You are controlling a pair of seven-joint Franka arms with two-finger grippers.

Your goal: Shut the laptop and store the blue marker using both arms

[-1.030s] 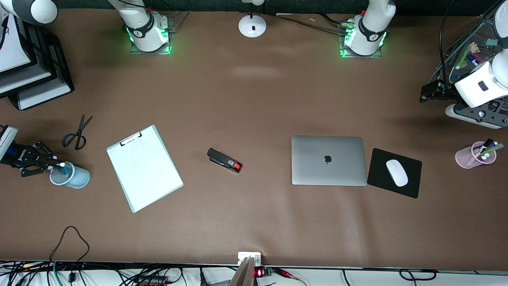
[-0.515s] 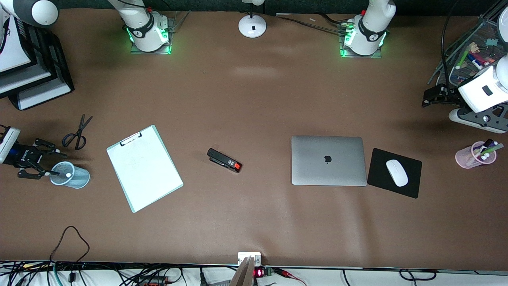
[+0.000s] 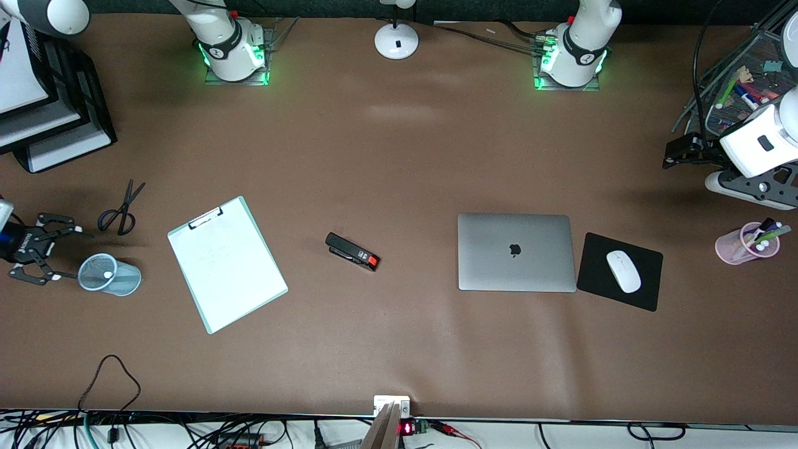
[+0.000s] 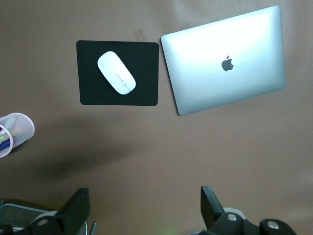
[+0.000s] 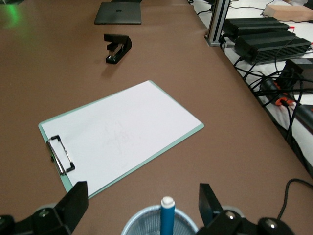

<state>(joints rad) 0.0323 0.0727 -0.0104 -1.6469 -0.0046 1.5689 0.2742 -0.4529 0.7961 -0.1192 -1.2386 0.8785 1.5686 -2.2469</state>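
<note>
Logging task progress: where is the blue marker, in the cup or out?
In. The blue marker stands upright inside the blue mesh cup, pale tip up; the right gripper is open beside the cup.

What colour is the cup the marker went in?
Pale blue mesh cup, clearest in the front view.

Marker (image 5: pixel 167 215) upright in cup (image 3: pixel 110 274) at right arm's end – laptop (image 3: pixel 516 252) beside mouse pad (image 3: pixel 620 272).
</note>
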